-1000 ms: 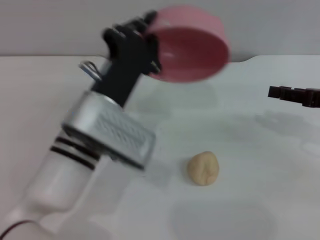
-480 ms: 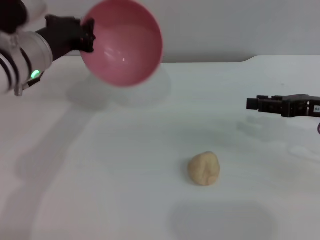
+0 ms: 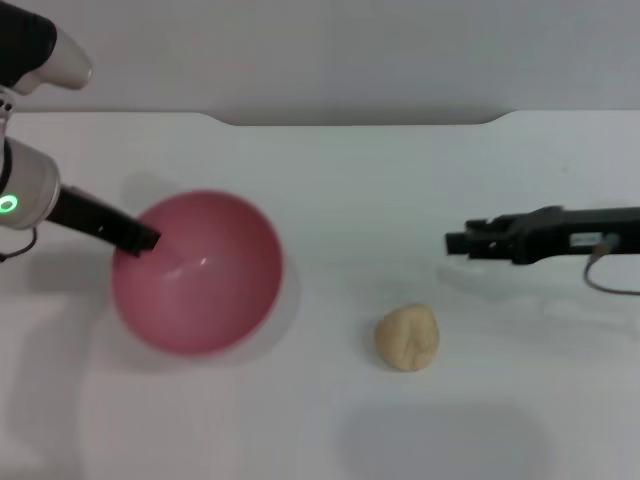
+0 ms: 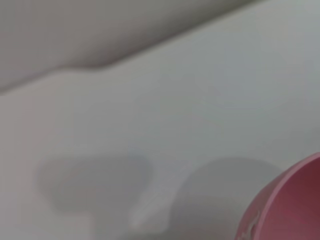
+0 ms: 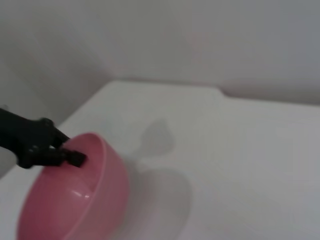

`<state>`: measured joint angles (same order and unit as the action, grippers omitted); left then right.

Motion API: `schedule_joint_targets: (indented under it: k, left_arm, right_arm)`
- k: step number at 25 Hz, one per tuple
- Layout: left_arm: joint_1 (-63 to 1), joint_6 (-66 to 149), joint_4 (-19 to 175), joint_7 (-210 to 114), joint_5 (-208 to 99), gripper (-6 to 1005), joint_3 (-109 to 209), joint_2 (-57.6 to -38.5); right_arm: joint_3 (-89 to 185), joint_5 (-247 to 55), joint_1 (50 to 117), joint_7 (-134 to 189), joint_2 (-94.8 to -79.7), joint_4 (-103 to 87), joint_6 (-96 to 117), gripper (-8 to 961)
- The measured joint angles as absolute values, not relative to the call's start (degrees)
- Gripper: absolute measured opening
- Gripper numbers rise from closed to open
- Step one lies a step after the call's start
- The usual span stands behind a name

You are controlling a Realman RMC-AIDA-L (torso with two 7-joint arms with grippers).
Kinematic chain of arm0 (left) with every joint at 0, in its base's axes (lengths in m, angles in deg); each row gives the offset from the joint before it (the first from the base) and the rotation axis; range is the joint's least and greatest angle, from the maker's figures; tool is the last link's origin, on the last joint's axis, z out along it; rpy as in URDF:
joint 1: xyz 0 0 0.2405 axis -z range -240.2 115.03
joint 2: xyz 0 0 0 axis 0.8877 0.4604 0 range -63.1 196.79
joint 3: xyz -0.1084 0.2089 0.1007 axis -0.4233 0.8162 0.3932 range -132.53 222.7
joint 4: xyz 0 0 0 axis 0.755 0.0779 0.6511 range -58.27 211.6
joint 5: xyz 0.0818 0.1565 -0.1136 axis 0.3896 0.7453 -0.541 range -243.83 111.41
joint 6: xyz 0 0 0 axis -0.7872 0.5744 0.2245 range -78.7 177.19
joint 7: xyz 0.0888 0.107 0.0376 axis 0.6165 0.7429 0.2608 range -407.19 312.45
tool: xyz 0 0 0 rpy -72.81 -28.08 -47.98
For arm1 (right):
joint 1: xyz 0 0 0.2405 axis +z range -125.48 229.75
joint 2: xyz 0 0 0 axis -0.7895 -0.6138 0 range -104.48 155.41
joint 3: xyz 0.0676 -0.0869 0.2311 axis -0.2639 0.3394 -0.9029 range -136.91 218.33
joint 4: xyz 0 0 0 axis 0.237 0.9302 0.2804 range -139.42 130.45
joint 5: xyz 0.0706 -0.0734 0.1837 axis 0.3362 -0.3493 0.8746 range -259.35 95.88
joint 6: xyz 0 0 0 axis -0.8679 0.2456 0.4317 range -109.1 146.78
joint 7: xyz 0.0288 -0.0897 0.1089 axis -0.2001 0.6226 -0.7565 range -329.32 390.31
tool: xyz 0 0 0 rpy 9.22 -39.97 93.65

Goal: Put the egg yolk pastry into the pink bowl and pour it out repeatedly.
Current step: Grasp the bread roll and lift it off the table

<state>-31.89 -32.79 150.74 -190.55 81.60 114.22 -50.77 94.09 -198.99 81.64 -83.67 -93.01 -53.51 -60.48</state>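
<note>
Now pale lumpy egg yolk pastry [image 3: 407, 338] on table [image 3: 400, 200].

L arm [image 3: 30, 190]: glossy white rounded housing w/ black section at top corner, small green LED ring lit on the side. Tapers into slim matte-black left claw [image 3: 135, 240]; in right wrist view it's black, knobbly, blocky at tip. R arm: long thin matte-black right claw [image 3: 470, 241], flat bar shape, small pale label patch near wrist end, thin dark cable looping below it.
</note>
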Motion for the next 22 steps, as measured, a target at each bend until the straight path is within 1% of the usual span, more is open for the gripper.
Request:
schedule_joint_targets:
  k: [4,8,22]
  left_arm:
    - [-33.47,-36.94,153.88,-191.2,82.6,-1,113.9,-50.88]
    - [-34.46,-37.68,155.64,-191.82,82.32,-1,113.92,-50.97]
    - [-33.91,-38.32,155.74,-191.86,82.17,-1,114.28,-51.03]
  right_arm:
    - [97.01,-201.12,84.93,-83.73,-92.87,-48.29,-58.72,466]
    - [98.93,-203.6,89.06,-83.27,-93.07,-43.34,-58.12,461]
    - [107.99,-204.71,92.25,-85.34,-93.11,-38.55,-54.21,420]
